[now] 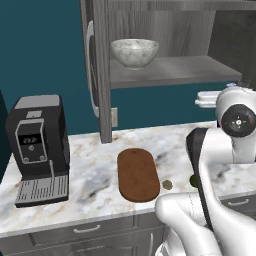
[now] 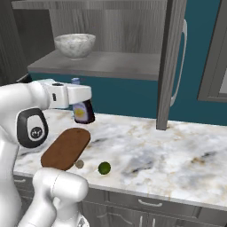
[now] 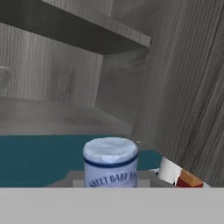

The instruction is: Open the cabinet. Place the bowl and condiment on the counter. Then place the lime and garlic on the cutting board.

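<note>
Gripping the condiment (image 2: 83, 111), the end effector (image 2: 82, 98) pinches its neck, the bottle upright well above the counter (image 2: 177, 150). The cabinet (image 1: 102, 70) stands open with the bowl (image 1: 134, 52) on its shelf. The cutting board (image 1: 138, 174) lies bare; the garlic (image 1: 167, 184) and lime (image 2: 104, 168) rest just right of it.

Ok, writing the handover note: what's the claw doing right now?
Claw: closed on the bottle, well above the counter.
</note>
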Robot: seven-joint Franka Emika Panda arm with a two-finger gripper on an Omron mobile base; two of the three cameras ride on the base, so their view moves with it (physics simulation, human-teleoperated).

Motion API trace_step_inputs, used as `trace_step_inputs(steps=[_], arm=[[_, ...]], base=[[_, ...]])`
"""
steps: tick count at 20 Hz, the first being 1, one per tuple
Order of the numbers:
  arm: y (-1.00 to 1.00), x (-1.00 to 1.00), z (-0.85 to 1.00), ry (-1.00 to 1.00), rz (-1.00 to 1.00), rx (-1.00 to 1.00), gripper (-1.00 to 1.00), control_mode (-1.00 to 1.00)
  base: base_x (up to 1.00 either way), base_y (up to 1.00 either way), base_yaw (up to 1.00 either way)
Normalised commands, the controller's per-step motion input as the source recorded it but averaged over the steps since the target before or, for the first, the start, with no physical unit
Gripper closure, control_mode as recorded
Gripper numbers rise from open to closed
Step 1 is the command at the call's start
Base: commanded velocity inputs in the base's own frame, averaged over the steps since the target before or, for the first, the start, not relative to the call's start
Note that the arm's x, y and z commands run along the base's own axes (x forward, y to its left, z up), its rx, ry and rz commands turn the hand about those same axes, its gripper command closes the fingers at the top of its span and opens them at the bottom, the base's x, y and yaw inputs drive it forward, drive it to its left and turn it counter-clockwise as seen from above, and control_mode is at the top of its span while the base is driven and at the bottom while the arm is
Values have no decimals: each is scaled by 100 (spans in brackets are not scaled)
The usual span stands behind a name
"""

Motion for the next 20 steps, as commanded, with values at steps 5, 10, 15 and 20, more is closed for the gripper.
trace_step_inputs(steps=[5, 10, 15, 20], arm=[[-80, 0, -43, 9, 0, 3, 100, -100], [-78, 1, -51, 10, 0, 5, 100, -100], [-24, 25, -36, 11, 0, 1, 100, -100], [0, 45, -18, 7, 0, 2, 100, -100]], base=[[0, 0, 0], [0, 0, 0], [0, 0, 0], [0, 0, 0]])
